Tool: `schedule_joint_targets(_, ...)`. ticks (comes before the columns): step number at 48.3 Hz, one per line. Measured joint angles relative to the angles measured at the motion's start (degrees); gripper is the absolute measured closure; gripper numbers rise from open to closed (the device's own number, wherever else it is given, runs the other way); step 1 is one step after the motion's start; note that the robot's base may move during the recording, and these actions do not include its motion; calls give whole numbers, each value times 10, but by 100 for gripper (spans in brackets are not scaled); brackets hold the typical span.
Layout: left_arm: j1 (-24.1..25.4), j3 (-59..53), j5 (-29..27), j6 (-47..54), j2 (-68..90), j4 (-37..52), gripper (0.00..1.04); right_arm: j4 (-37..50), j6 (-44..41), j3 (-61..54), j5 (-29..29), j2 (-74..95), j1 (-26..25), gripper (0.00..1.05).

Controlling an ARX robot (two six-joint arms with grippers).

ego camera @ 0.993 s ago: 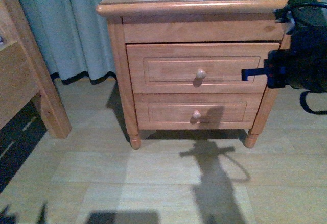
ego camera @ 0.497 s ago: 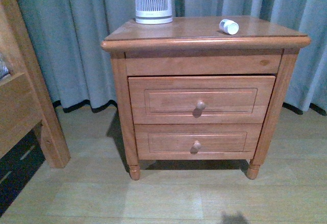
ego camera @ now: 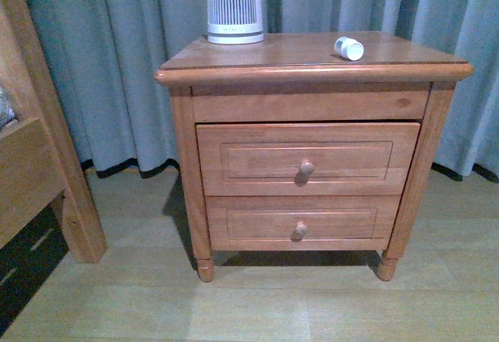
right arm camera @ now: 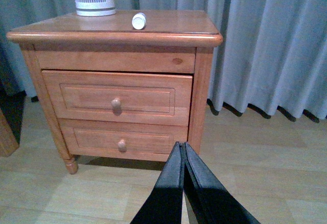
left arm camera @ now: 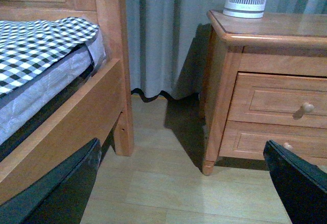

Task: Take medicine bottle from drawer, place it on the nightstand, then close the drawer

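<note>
On the nightstand (ego camera: 312, 65) top, right of centre and nearer the front edge, the medicine bottle (ego camera: 348, 47) lies on its side, cap toward the front right, long axis running diagonally back-left to front-right. Vs. 1 s ago the right arm's dark bulk has gone from the front view, and the cabinet sits lower in frame w/ more curtain (ego camera: 117, 61) showing. Drawer (ego camera: 306, 157) front looks nearly flush (a thin dark gap remains along its upper edge). Smooth orange-brown wood, recessed panels, round knobs, turned feet. White ribbed cylinder (ego camera: 234, 5) stands at the back left. Left gripper (left arm camera: 184, 183) fingers are spread wide, holding nothing; right gripper (right arm camera: 183, 155) fingers are pressed together, empty.
</note>
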Motion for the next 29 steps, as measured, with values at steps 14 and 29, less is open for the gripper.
schedule_joint_targets(14, 0, 0, 0, 0, 0, 0, 6, -66, 0, 0, 0, -69, 0, 101)
schedule_joint_targets(29, 0, 0, 0, 0, 0, 0, 6, -137, 0, 0, 0, -139, 0, 101)
